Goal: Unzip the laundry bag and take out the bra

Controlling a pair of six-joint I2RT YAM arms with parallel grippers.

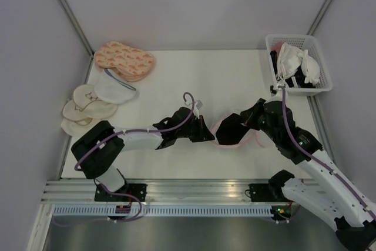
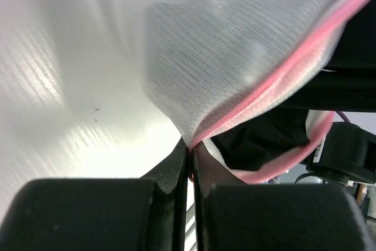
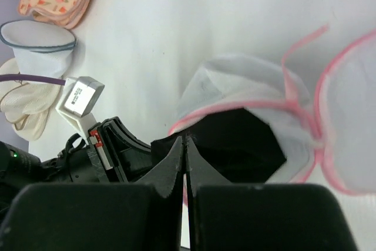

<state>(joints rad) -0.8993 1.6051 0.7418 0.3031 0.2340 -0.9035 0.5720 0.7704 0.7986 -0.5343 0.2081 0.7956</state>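
White mesh with a pink zip rim identifies the laundry bag [image 3: 235, 80], which lies near the middle of the surface [image 1: 176, 80], between the two arms. We see the zip open: the rim gapes, and the black bra [image 3: 235, 145] fills the mouth, inside the bag.

The left tool [image 2: 189, 148] is clenched on a fold of mesh just beside the pink rim. The right tool [image 3: 185, 139] is likewise clenched. Its tips meet at the edge of the opening, where rim and dark fabric overlap, and we cannot tell which of the two it pinches. Both tools face each other across the bag, close together.

At the far right corner, a basket [image 1: 294, 37] holds white padded bras [image 1: 296, 63]. At the far left lie peach patterned pads [image 1: 123, 60], a white pouch [image 1: 114, 89] with a blue rim, and cream round pads [image 1: 82, 110].
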